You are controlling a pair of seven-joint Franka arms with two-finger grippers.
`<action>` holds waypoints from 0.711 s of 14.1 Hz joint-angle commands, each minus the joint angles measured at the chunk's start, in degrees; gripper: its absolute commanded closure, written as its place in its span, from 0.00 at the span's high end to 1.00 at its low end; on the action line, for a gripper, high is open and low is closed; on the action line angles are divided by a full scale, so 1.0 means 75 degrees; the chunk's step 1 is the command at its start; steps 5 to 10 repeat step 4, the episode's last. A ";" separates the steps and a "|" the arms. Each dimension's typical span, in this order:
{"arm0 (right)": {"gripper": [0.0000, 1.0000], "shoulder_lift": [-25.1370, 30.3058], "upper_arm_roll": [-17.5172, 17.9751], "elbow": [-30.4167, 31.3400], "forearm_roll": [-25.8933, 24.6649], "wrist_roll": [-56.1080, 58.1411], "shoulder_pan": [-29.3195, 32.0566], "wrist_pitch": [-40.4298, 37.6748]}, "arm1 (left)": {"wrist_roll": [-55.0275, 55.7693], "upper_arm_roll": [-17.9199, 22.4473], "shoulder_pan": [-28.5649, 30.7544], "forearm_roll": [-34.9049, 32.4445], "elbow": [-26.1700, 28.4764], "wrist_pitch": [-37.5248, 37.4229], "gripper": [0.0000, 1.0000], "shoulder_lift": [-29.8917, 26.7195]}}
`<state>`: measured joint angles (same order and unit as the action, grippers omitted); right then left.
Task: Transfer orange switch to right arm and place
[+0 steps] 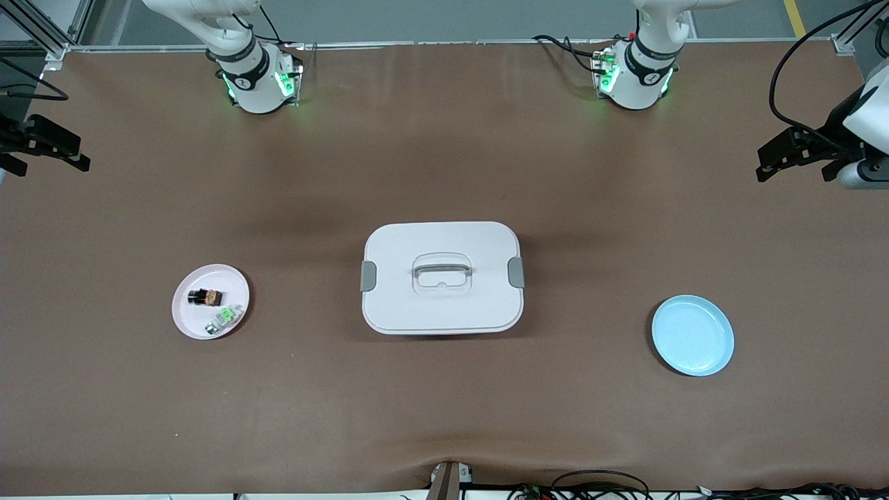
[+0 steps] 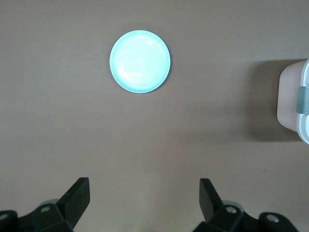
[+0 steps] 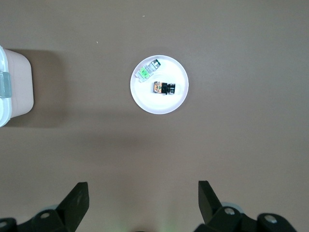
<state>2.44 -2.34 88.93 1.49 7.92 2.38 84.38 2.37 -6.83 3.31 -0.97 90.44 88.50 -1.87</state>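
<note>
The orange switch (image 1: 205, 297), a tiny black part with an orange middle, lies on a pink plate (image 1: 189, 318) toward the right arm's end of the table. The right wrist view shows the orange switch (image 3: 164, 88) on the pink plate (image 3: 159, 104) too. My right gripper (image 1: 50, 157) hangs open and empty over the table's edge at that end; in its own view the right gripper (image 3: 143, 195) is well short of the plate. My left gripper (image 1: 793, 164) waits open over the left arm's end, and in the left wrist view the left gripper (image 2: 145, 193) holds nothing.
A clear-and-green part (image 1: 223, 319) lies beside the switch on the pink plate, nearer to the front camera. A white lidded box (image 1: 417, 312) with a handle stands mid-table. A bare light blue plate (image 1: 692, 335) lies toward the left arm's end.
</note>
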 commanded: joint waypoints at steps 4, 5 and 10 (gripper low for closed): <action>1.00 0.0214 0.0031 0.0190 0.0258 -0.0855 0.0093 -0.0106 | -0.0046 0.0008 0.0040 0.0130 -0.0070 -0.0175 1.00 -0.0008; 1.00 0.0214 0.0031 0.0190 0.0258 -0.0855 0.0093 -0.0106 | -0.0046 0.0008 0.0040 0.0130 -0.0070 -0.0175 1.00 -0.0008; 1.00 0.0214 0.0031 0.0190 0.0258 -0.0855 0.0093 -0.0106 | -0.0046 0.0008 0.0040 0.0130 -0.0070 -0.0175 1.00 -0.0008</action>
